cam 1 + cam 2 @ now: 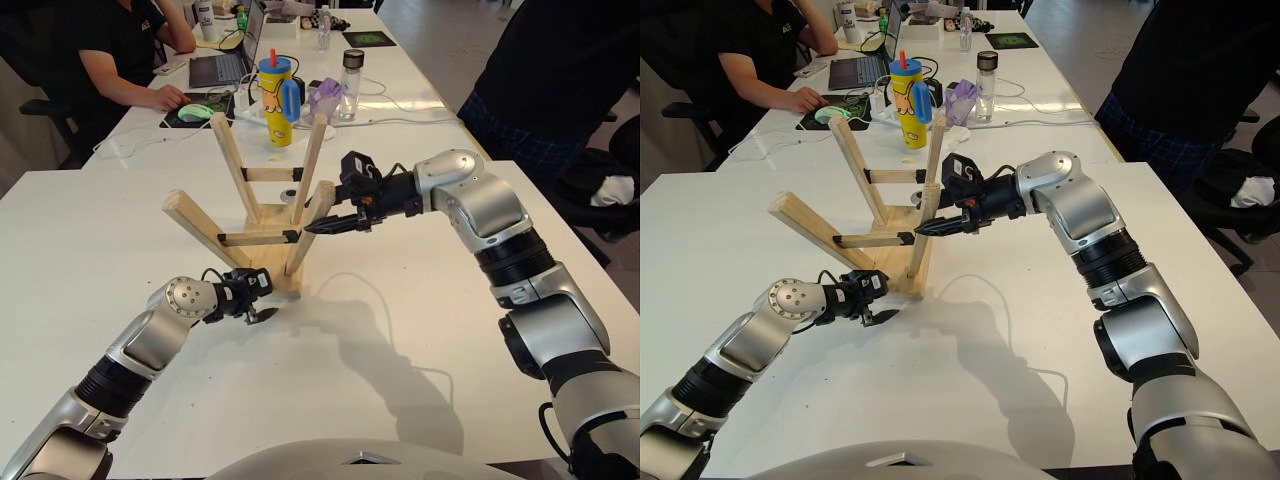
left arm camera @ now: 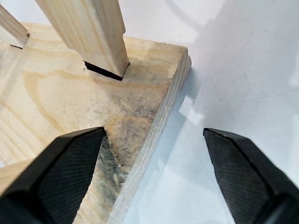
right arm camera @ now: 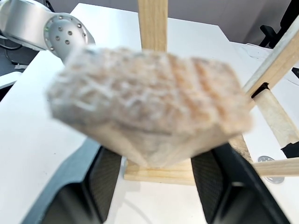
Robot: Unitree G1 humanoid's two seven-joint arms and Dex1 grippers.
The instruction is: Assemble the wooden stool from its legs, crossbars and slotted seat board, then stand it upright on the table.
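Stool [image 1: 262, 215] upside down on table [image 1: 80, 230]. L gripper [image 2: 153, 133] fingers spread astride seat [image 2: 70, 93] corner. R gripper [image 1: 318, 226] fingers either side of leg [image 1: 297, 258], prob. pinching it.

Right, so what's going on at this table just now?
The stool sits upside down on the white table, seat board flat, legs in the air, crossbars fitted. The right gripper is closed on the nearest leg. The left gripper is open, straddling the board's corner. The stool is not yet upright.
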